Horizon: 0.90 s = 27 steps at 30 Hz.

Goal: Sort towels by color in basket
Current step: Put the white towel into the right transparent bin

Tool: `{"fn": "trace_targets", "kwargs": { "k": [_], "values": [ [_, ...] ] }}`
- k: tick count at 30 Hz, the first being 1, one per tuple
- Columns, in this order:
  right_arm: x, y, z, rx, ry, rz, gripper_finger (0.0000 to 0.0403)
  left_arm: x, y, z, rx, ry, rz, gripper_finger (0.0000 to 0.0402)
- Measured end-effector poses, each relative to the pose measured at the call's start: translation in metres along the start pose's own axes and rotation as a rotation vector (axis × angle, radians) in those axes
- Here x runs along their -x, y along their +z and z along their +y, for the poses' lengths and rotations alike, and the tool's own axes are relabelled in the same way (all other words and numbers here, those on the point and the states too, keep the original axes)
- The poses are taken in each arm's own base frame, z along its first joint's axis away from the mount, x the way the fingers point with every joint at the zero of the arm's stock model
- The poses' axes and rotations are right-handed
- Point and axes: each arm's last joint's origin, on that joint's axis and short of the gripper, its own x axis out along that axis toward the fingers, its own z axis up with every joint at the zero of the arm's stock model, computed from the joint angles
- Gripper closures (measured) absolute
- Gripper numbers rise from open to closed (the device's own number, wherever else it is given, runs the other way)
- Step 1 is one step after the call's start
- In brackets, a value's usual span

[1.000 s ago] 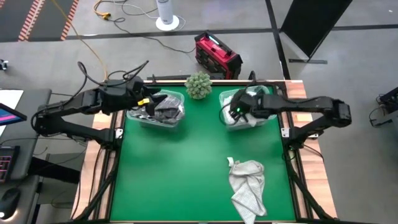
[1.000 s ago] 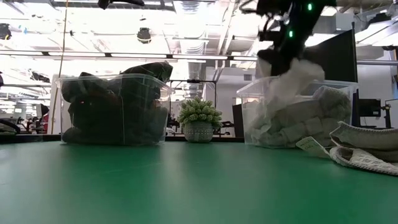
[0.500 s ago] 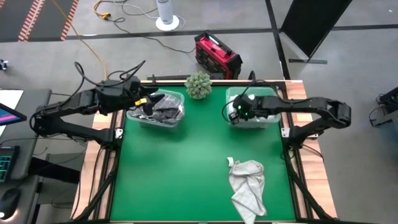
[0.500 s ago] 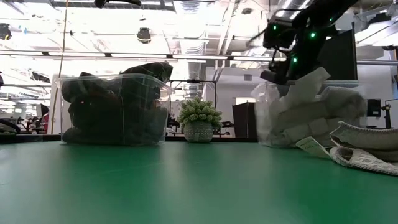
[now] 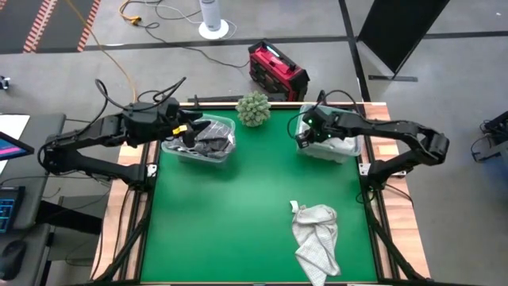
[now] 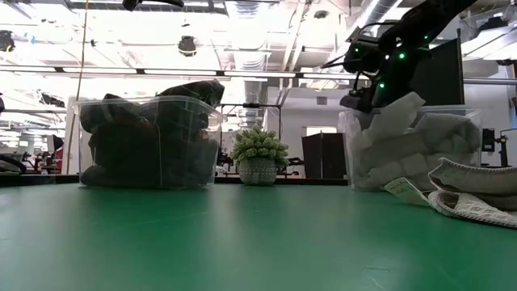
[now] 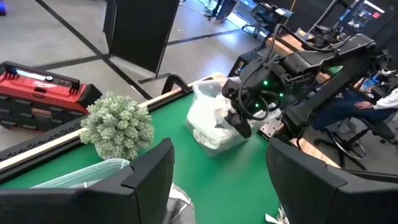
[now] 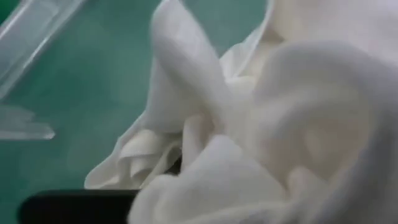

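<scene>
Right gripper [image 5: 304,140] over one of two bins [image 5: 347,148]

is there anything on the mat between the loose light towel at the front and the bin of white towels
Nothing visible. In the high view, the light grey towel lies alone on the green mat, and only bare mat separates it from the clear bin of white towels. The right hand is at that bin's rim; the plant stands off to the side.

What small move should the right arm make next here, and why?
Probably lift the right tool straight up out of the right bin. It sits at the bin's rim over the pale towels, one corner sticking up past the rim. A light grey towel lies loose on the green table, unsorted. The left tool waits over the dark bin.
</scene>
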Motion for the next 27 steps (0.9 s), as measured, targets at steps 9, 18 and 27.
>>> {"fn": "trace_targets", "kwargs": {
  "k": [9, 18, 27],
  "values": [
    [0.008, 0.004, 0.002, 0.002, 0.055, 0.067, 0.0196, 0.0, -0.001, -0.001, 0.001, -0.034, 0.019, 0.0158],
    [0.051, 0.034, 0.01, 0.134, 0.069, 0.075, 0.0238, 0.0, -0.001, -0.002, -0.012, -0.07, 0.039, 0.016],
    [0.048, 0.029, 0.01, 0.165, 0.024, 0.076, 0.0216, 0.0, -0.001, -0.002, -0.063, -0.07, 0.037, 0.0162]
  ]
}}
